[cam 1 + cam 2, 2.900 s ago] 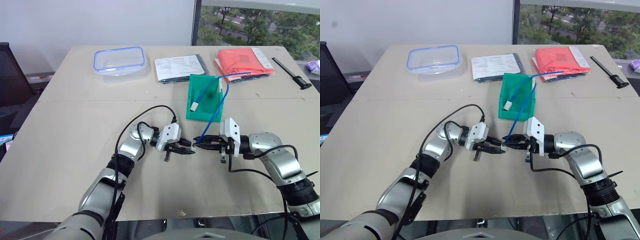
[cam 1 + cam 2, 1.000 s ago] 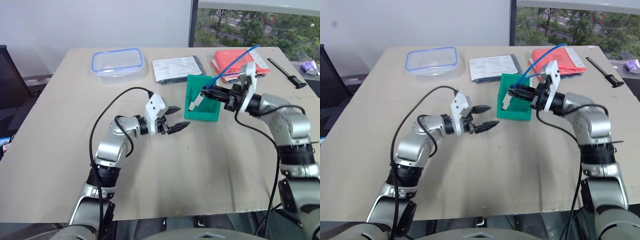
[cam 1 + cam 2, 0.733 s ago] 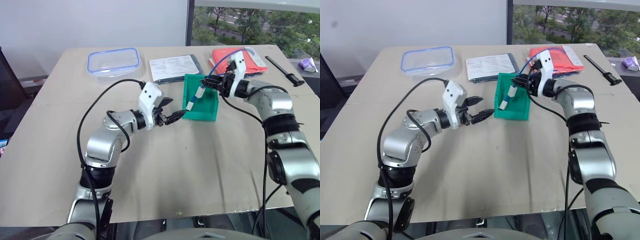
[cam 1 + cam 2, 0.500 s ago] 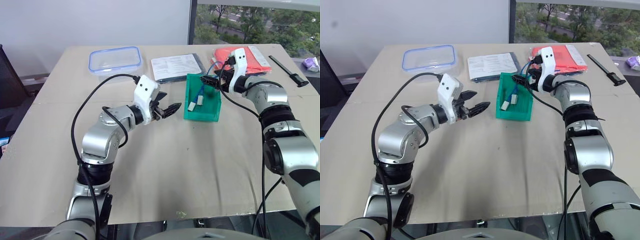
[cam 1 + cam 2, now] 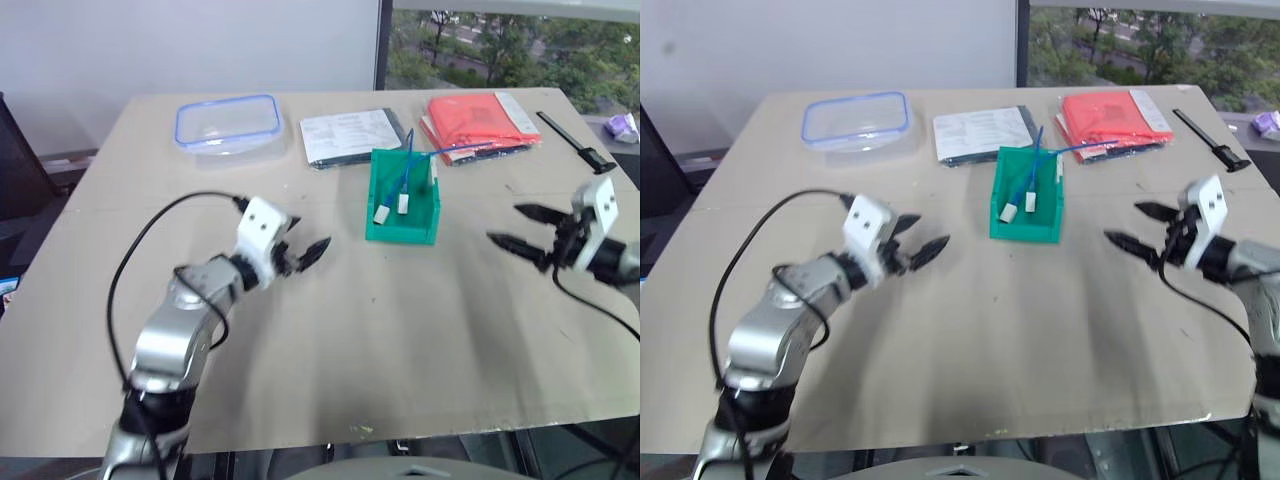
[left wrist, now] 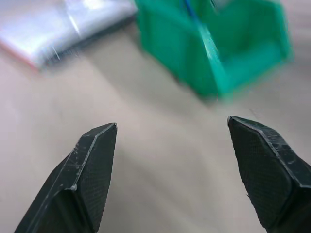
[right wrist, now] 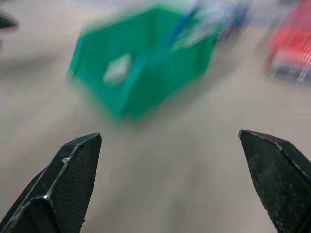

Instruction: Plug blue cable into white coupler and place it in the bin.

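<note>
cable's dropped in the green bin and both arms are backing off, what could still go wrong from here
1. The blue cable stands up above the bin's rim, only its white coupler end low inside; it might tip or spring out.
2. A second blue cable trails over the bin's back wall onto the red folder; a snag there could drag the light bin.
3. The left gripper and right gripper, both open, hang beside the bin, so a stray swing might knock it.

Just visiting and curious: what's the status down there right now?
Both grippers, left and right, open, empty. Blue cable with white coupler inside small green plastic bin. Nothing in the way.
</note>
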